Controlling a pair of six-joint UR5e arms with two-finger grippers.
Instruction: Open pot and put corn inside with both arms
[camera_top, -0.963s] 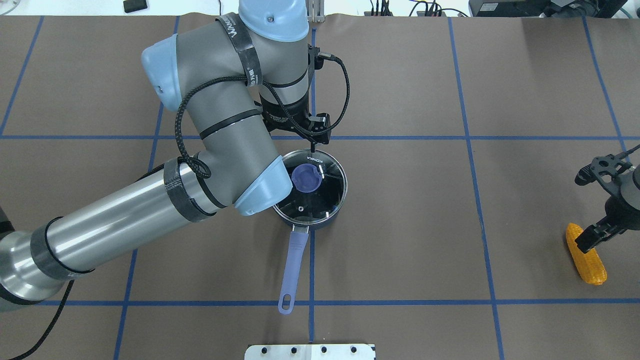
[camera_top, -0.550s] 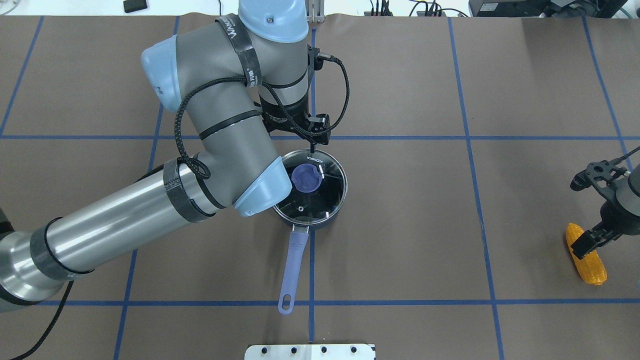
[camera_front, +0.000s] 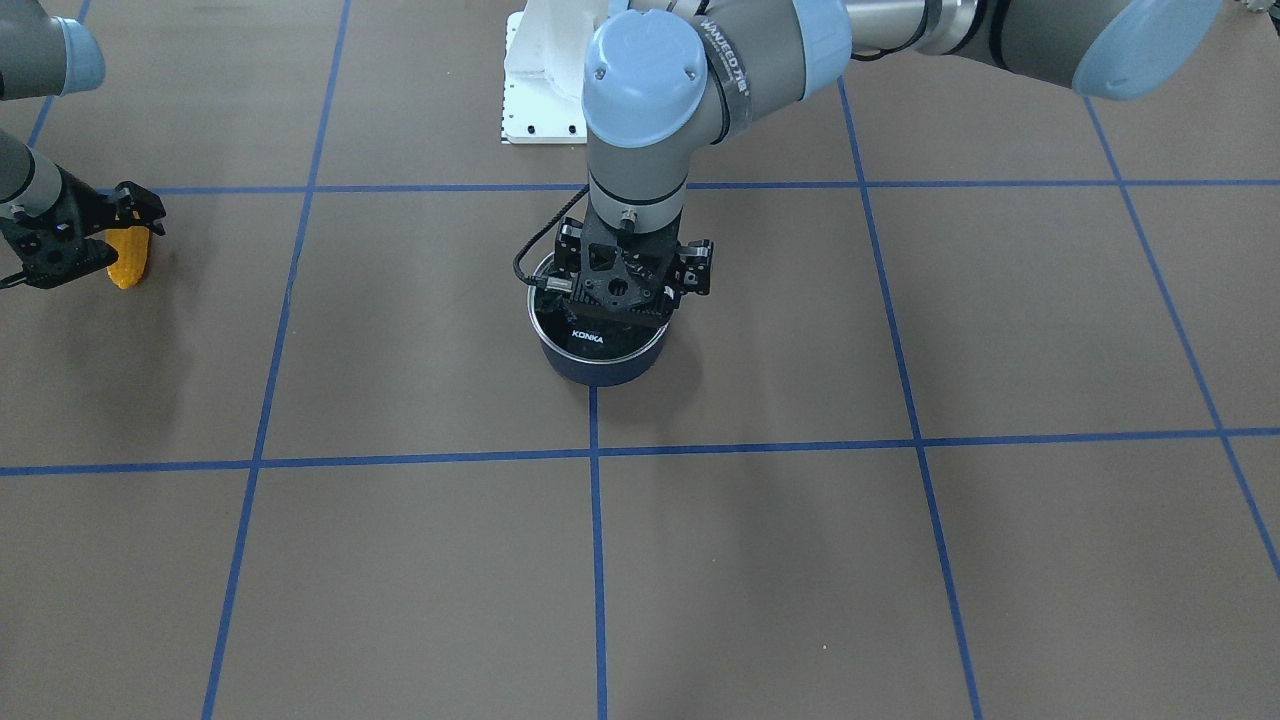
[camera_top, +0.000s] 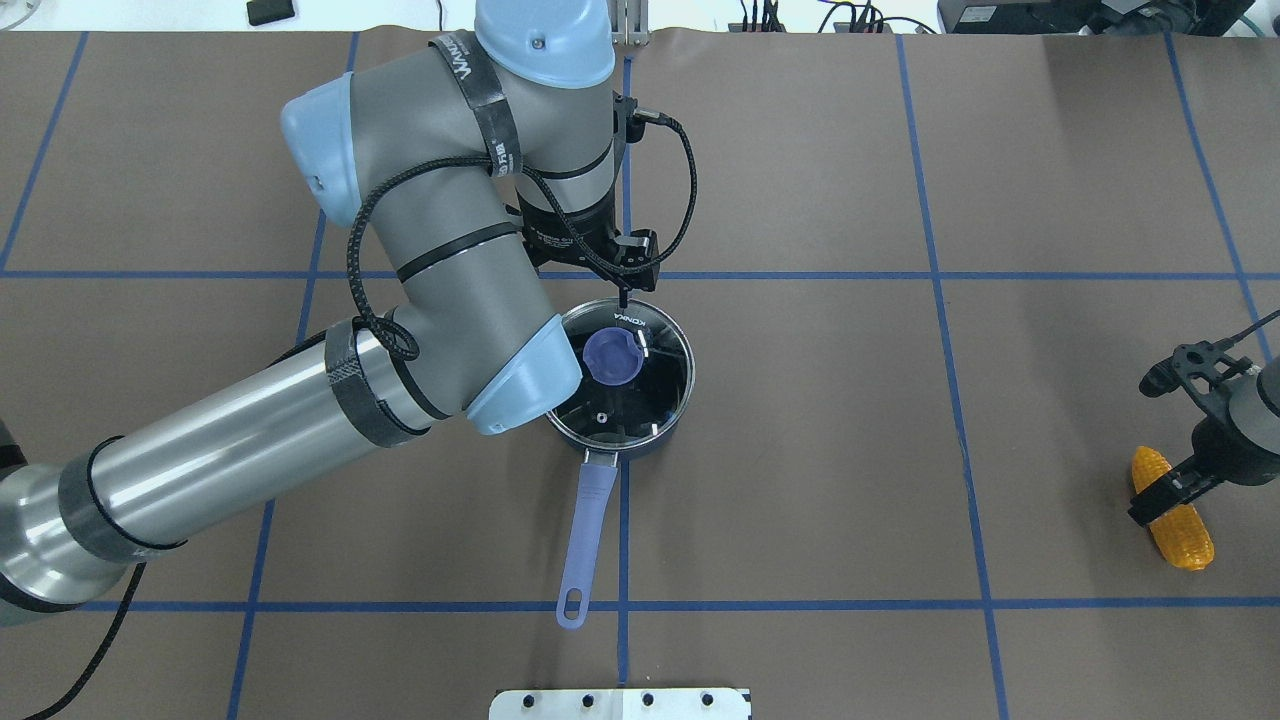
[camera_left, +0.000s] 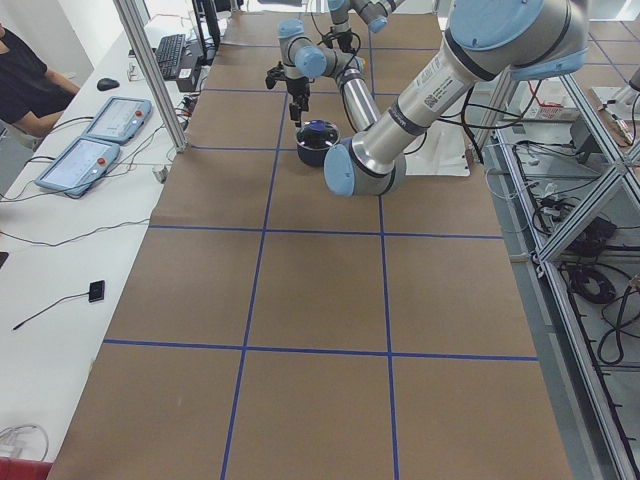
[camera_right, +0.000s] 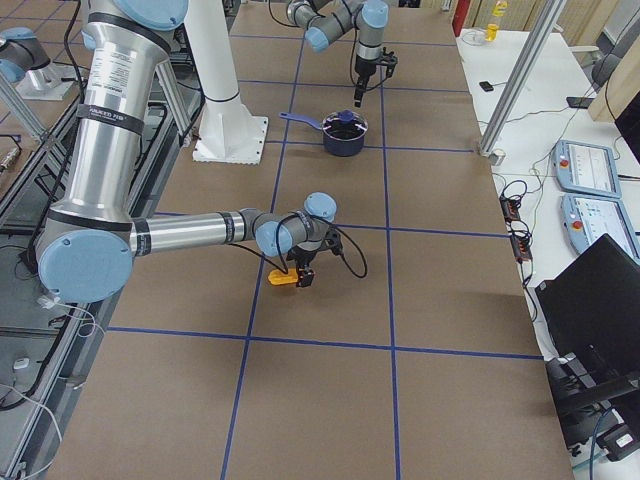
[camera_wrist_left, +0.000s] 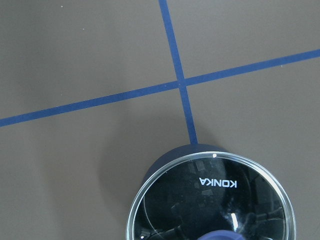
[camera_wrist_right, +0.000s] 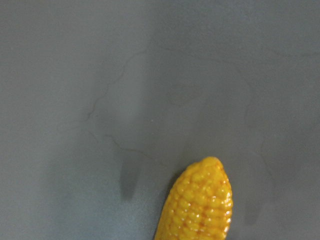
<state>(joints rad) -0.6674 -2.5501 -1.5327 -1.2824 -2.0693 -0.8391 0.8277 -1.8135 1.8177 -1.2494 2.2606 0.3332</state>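
The navy pot (camera_top: 655, 442) stands mid-table with its glass KONKA lid (camera_top: 645, 395) on. The blue knob (camera_top: 612, 357) is free, and the lavender handle (camera_top: 588, 530) points toward me. My left gripper (camera_front: 630, 290) hangs open above the lid's far side without touching it; the left wrist view shows the lid (camera_wrist_left: 215, 200) below. The corn (camera_top: 1172, 515) lies at the table's right. My right gripper (camera_top: 1158, 442) is open just above the corn's tapered end, with one finger over it. The right wrist view shows only the corn's tip (camera_wrist_right: 200, 205).
The white base bracket (camera_top: 620, 703) sits at the near table edge. Blue tape lines (camera_top: 940, 275) divide the brown table cover. A side bench with control tablets (camera_left: 85, 160) runs along the far edge, where a person sits.
My right gripper has shifted a little toward me and inward over the corn's tip, still open. The left arm, pot and corn have barely moved.
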